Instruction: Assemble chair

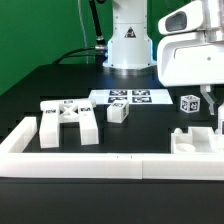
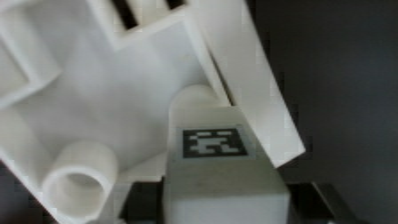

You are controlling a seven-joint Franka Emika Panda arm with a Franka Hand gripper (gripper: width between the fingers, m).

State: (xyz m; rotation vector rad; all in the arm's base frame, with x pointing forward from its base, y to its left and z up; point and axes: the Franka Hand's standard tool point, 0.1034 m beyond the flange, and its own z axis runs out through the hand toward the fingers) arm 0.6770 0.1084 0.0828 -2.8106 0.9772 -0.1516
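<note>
My gripper (image 1: pixel 212 116) hangs at the exterior view's right, over a flat white chair part (image 1: pixel 195 141) with raised corners. In the wrist view my gripper (image 2: pixel 228 205) is shut on a narrow white tagged chair piece (image 2: pixel 217 150). The dark fingers (image 2: pixel 150 197) press on both of its sides. Right behind that piece lies the big white part (image 2: pixel 107 90), with slots and a round socket (image 2: pixel 75 187). A cross-braced chair frame (image 1: pixel 70 122) lies at the left. A small white block (image 1: pixel 118 112) and a tagged cube (image 1: pixel 188 102) stand apart on the table.
The long white border wall (image 1: pixel 100 163) runs along the front and up the left side. The marker board (image 1: pixel 130 97) lies flat in front of the robot base (image 1: pixel 128 45). The table is black.
</note>
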